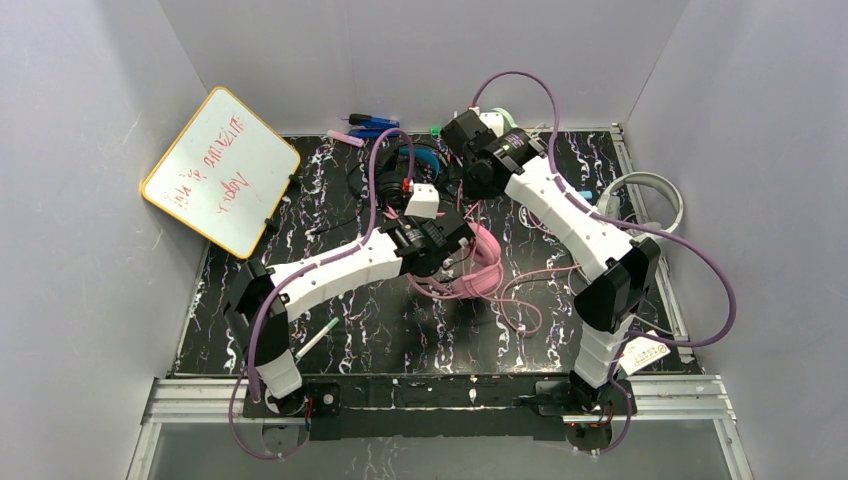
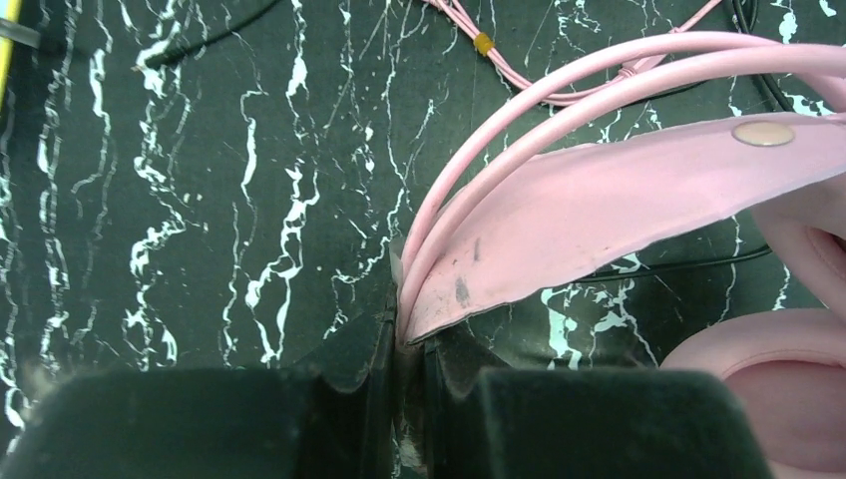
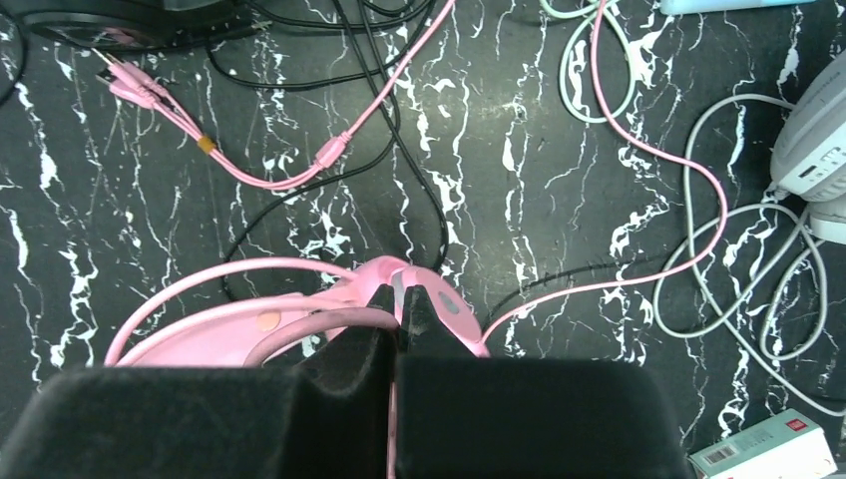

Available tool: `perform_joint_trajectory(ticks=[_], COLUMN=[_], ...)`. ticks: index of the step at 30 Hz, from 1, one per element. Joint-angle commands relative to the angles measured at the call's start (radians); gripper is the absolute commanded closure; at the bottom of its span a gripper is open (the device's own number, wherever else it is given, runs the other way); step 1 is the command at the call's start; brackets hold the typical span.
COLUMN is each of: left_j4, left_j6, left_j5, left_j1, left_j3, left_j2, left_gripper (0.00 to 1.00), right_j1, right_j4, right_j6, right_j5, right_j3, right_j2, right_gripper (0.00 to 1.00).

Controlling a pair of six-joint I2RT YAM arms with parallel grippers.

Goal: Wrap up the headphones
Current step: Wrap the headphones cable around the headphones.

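The pink headphones (image 1: 487, 262), a glossy over-ear wired set with padded cups, are sitting over the middle of the black, white-veined marble-look tabletop (image 1: 400, 335), between the two arms. I cannot tell whether the cups are resting on the surface.

The left gripper (image 2: 404, 339) is pointing in from the left and clamping its dark fingers (image 2: 374, 359) tight on one end of the headset's arch. The flat pink leather-like strap (image 2: 619, 200) and the twin pink tubes (image 2: 559, 95) above it are running out of the pinch and sweeping off to the right. A padded pink ear cup (image 2: 788, 389) is lying just beside the fingers.

The right gripper (image 3: 399, 296) is hanging over from the far side with its jaws pressed together on the headset's thin pink cord. The cord is curving away on both sides of the tips, and a sliver of pink is showing between the fingers.

The rest of the thin pink cord (image 3: 703, 200) is trailing loose across the table to the right. The black-and-blue headphones (image 1: 428, 158) are lying behind, near the back wall. The white-grey headphones (image 3: 813, 150) are sitting at the right edge, with their pale cord (image 3: 698, 299) looping nearby. A yellow-framed whiteboard (image 1: 220, 172) is leaning at the left wall.
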State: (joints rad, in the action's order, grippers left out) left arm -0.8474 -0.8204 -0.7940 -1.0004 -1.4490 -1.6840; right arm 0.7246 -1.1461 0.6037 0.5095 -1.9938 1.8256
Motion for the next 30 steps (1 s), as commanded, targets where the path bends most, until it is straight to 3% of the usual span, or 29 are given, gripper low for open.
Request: perform_joint_trajectory(ticks=[1,5,12,21,25,30], left_j4=[0.005,-0.037,-0.005,-0.069,-0.062,-0.061], left_j6=[0.008,-0.022,-0.038,-0.101,-0.075,-0.041], left_j5=[-0.168,-0.23,-0.185,-0.18,-0.179,-0.2], left_j1=[-0.033,-0.033,-0.033,-0.032,-0.032,-0.032], left_j3=[0.015,0.011,-0.026,-0.098,-0.07,-0.015], left_j2=[0.095,0.094,0.074,0.027,0.037,0.068], left_gripper=[1.0,1.0,1.0,1.0,1.0,1.0], right_j1=[-0.02,-0.019,0.01,0.038,0.002,-0.081], right_j4=[-0.017,0.011,0.152,0.27,0.12,-0.021], right_j6=[-0.06,-0.116,-0.054,0.099,0.022,-0.077], right_j5=[-0.017,-0.265,-0.655,-0.753,-0.598,-0.569], right_j3=[-0.07,-0.048,0.148,0.324,0.193,0.021], right_j2=[-0.017,-0.034,-0.118,-0.226,-0.194,-0.113], right_gripper=[0.99,0.99,0.99,0.99,0.99,0.99])
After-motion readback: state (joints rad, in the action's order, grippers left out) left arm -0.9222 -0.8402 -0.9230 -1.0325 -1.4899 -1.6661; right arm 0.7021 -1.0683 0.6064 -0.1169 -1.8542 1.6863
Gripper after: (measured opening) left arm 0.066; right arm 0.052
